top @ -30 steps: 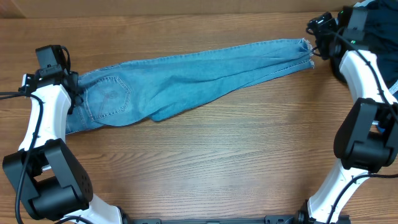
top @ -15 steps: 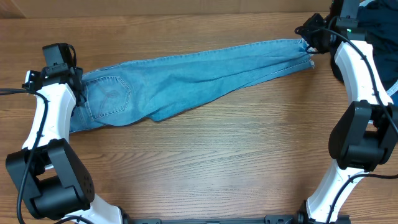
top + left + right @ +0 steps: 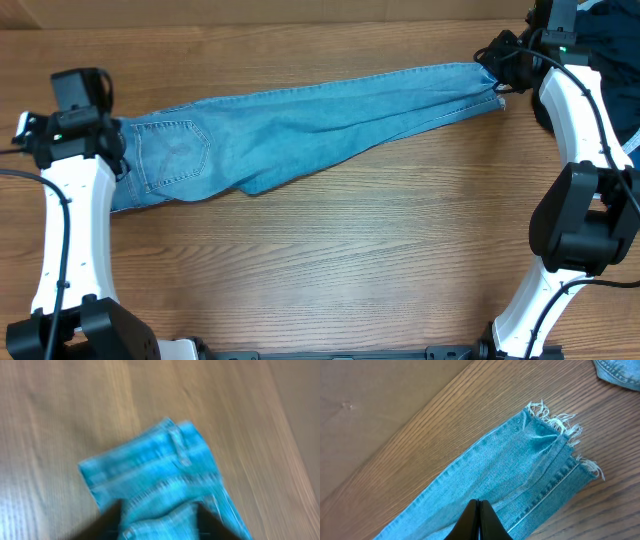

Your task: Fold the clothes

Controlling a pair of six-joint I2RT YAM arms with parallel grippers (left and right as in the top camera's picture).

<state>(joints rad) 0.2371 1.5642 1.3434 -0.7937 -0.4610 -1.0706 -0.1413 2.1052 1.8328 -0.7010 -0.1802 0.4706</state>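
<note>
R gripper (image 3: 479, 505) tips together atop long lt-blue denim jeans (image 3: 515, 472), frayed hem.

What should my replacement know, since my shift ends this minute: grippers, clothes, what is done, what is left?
Left gripper: fingers apart astride the waist end of the long light blue denim jeans. The view is blurred and the grip unclear.
Right gripper: shut, empty, above the leg near the frayed hem.
Jeans lie stretched across the wooden table, one leg over the other. Dark blue fabric pile sits at the far right.
Done: jeans laid out, an arm at each end.
Left: fold them end to end, then likely the pile.
</note>
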